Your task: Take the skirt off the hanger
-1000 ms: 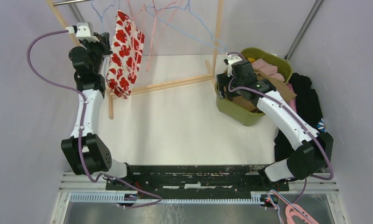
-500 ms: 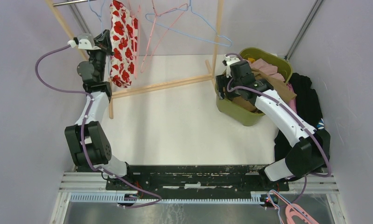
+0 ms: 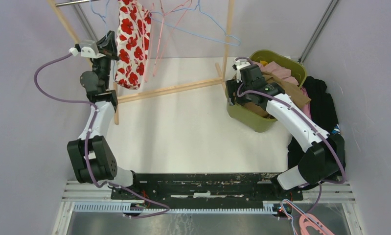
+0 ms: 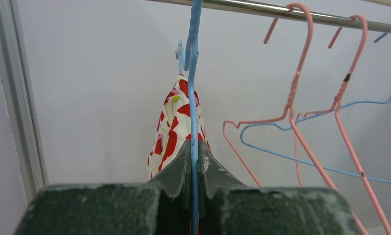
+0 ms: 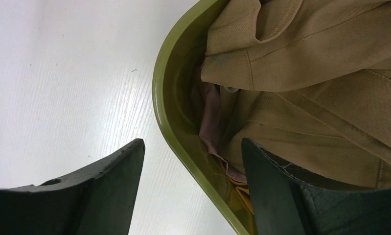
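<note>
As the left arm (image 3: 96,110) has swung upward over the last second, the skirt (image 3: 129,44) has ridden up with it and now hangs bunched high at the left end of the rack, close under the rail (image 4: 262,7). The left gripper (image 4: 194,147) is clamped shut on the wire of the blue hanger (image 4: 194,83) that carries the skirt. That wire runs straight up to the rail, so the hanger looks lifted but not yet unhooked, and the skirt is not yet off it.

The right gripper (image 5: 192,143) has its jaws spread wide and holds nothing. It hangs over the rim of the green basket (image 5: 163,98), well apart from the rack.

Room is tight around the skirt. A wooden post (image 3: 66,24) and the wall stand close on its left, and the pink hangers (image 4: 295,88) crowd the rail just to its right. The bare table (image 3: 183,127) below and toward the arms looks like the freest way out.
</note>
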